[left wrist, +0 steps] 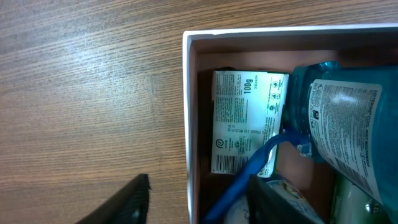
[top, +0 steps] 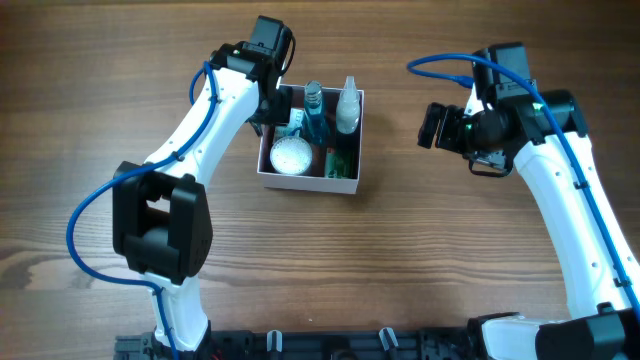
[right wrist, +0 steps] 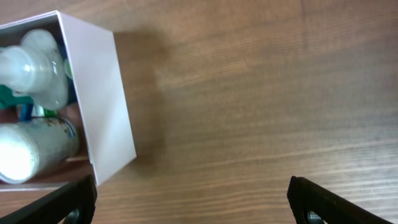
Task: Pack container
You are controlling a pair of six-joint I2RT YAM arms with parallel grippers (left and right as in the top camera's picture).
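Left claw (part-released, grasping nothing) straddles the container wall, right claw released.

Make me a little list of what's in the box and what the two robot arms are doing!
box: square white container on the wooden table
inside: blue bottle, clear spray bottle, round white-lidded jar, white packet with a printed label
left gripper: over the container's left wall, one finger inside the box and one outside, jaws partly apart, gripping nothing
right gripper: away to the right of the container, jaws wide open, empty
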